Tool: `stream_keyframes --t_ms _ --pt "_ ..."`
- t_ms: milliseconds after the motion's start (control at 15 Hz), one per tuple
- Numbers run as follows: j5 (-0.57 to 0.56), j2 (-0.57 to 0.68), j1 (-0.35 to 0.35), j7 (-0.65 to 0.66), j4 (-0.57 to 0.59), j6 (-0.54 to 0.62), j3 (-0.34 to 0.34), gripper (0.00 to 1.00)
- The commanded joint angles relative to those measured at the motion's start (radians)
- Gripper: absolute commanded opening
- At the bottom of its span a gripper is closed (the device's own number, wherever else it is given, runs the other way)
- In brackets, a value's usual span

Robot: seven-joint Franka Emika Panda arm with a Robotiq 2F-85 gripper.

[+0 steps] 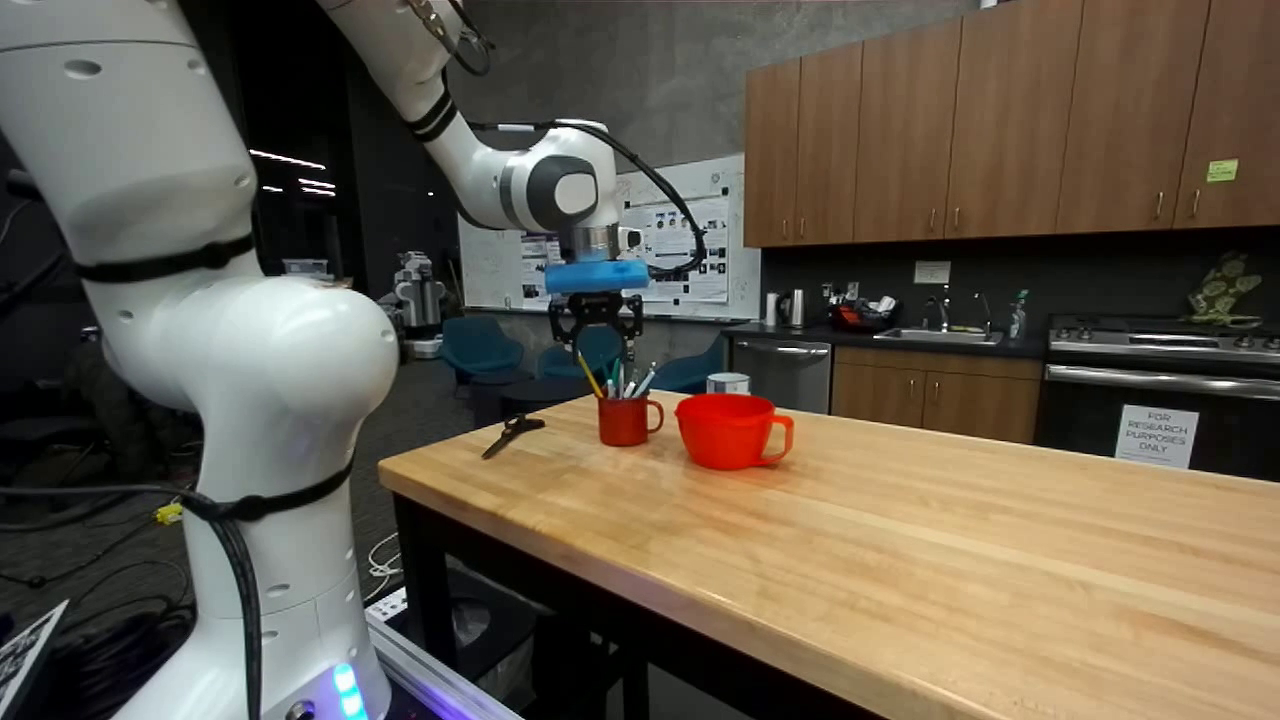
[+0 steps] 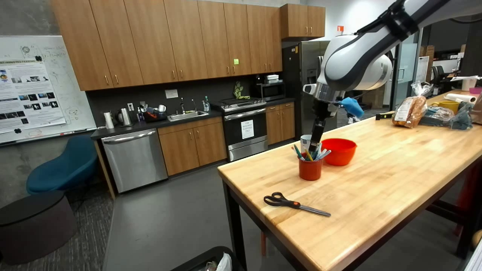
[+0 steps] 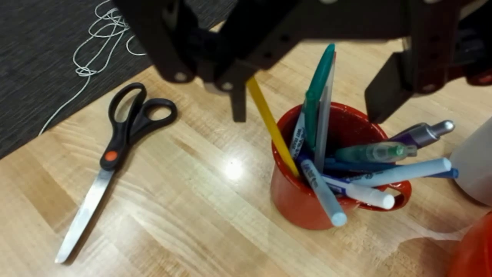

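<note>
Wrist view: empty pincer (image 3: 309,115) spread wide over the mug (image 3: 295,202), whose green pen (image 3: 322,75) slants up between the fingers (image 3: 385,91)

Glossy red mug (image 1: 622,424), upright on a wooden table (image 1: 900,530), teal-green pen (image 3: 323,73) projecting above, yellow pencil (image 3: 270,125) leaning outward, pale markers (image 3: 407,172) slanting toward the handle side.

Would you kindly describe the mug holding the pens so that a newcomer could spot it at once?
On the wooden table, find the black-handled scissors near its edge. Nearby, below the open gripper, stands a dark-red mug. Unlike the wider, brighter red bowl beside it, it holds pens and a yellow pencil.
</note>
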Motion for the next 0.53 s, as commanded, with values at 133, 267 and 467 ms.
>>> stream_keyframes --t_ms 133,267,467 --pt "0.004 0.037 -0.001 -0.025 0.029 0.018 0.008 0.33" --pt "0.0 0.038 -0.004 -0.023 0.032 0.019 0.01 0.17" --pt "-0.009 0.031 -0.01 -0.018 0.034 0.017 0.013 0.0"
